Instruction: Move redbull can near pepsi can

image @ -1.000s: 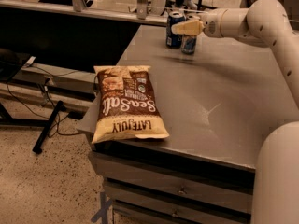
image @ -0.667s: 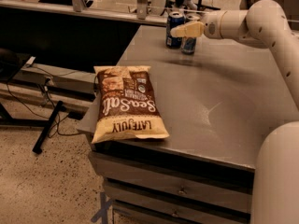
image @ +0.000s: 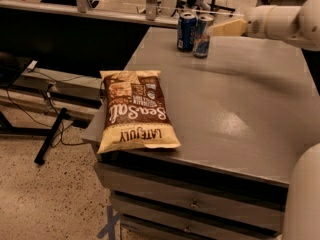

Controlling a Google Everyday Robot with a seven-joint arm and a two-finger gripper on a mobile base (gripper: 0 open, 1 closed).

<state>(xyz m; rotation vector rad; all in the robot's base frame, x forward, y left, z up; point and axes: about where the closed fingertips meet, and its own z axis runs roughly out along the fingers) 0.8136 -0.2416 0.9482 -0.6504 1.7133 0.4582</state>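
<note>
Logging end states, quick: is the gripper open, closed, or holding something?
Gripper: level with the redbull can, close beside it; it is not holding the can; whether it is open or shut cannot be told.

Redbull can point(image: 202, 36): slim, silver and light blue, upright at the table's point(image: 240, 109) far end. Pepsi can point(image: 186, 31): dark blue, upright, just beside it, leftward. Gripper point(image: 219, 29): close by the redbull can, on its right.

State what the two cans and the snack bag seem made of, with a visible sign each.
The redbull can and pepsi can: likely painted metal, silvery rims. The snack bag: probably glossy plastic film, crinkled. The pincer is beside the redbull can.
</note>
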